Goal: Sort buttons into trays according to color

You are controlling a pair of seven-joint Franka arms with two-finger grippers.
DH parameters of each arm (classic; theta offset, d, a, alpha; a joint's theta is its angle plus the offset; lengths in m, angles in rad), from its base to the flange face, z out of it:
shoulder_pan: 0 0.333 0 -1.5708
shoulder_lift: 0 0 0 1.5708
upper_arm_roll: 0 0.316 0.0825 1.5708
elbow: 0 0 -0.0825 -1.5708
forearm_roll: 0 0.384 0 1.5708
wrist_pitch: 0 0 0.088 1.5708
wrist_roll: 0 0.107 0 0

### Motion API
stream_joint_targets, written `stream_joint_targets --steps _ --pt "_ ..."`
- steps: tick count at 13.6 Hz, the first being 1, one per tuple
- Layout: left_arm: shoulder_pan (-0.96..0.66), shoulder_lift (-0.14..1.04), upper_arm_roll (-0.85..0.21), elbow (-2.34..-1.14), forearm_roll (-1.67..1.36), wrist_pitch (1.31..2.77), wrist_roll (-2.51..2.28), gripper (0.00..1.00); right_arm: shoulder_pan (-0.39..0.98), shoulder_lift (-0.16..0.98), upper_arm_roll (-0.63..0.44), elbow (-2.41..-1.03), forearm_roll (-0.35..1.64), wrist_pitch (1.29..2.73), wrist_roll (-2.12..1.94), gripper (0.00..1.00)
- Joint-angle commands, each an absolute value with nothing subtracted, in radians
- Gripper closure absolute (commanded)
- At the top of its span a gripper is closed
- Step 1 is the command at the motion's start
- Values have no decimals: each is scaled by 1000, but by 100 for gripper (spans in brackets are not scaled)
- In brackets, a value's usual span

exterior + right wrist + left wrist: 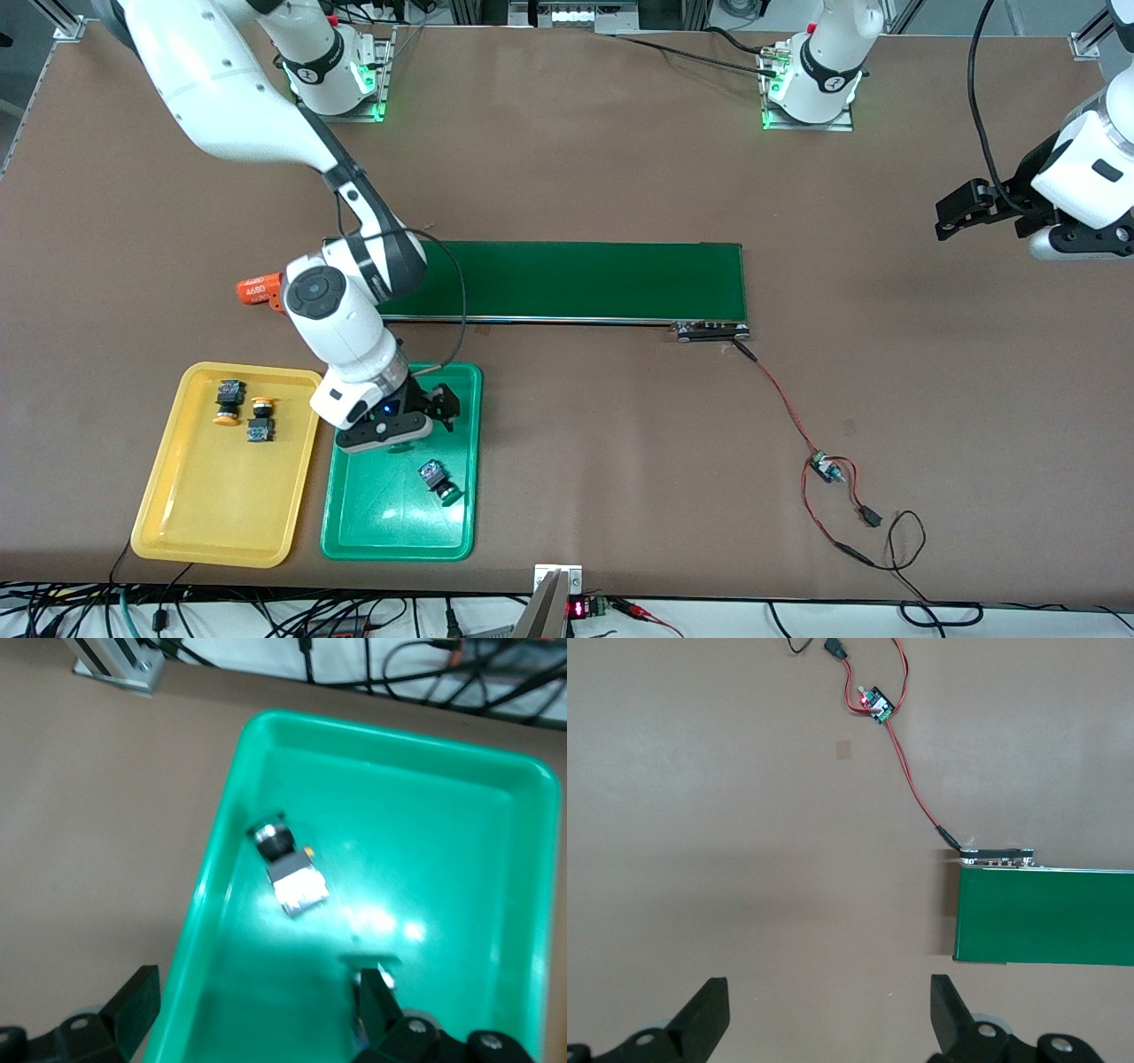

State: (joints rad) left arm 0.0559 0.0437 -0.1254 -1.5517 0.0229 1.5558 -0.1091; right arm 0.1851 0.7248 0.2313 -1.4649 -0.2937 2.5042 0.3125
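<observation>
Beside the right wrist view's green buttons (288,870), open jaws over green tray (461,788).

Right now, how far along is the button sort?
Done: two yellow buttons in the yellow tray, two green buttons in the green tray. In hand: nothing; right tool open over the green tray, left tool waits open over the table. Left: nothing.

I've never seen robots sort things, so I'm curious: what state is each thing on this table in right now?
Right gripper: jaws open, over the green tray.
Left gripper: jaws open, waiting over bare table.
Green tray: holds two green buttons, tipped over.
Yellow tray: holds two yellow buttons.
Orange cylinder: lying on its side.
</observation>
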Motion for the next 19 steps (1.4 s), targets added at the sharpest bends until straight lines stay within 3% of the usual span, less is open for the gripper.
stream_joint_targets --steps 1,5,11,14,19 --pt "54 43 -120 -1529 8 1536 -100 0 160 554 242 -1565 -291 2325 311 0" --pt "54 43 -120 -1529 8 1534 -100 0 95 405 249 -1559 -88 2078 284 0" --pt "54 43 -121 -1528 8 1534 -100 0 17 203 247 -1560 -77 1765 270 0" --pt "54 44 -124 -1528 8 1534 -101 0 -5 117 220 -1587 -75 1669 275 0" --pt "54 43 -126 -1526 8 1534 -101 0 2 -83 147 -1750 -69 1637 209 0"
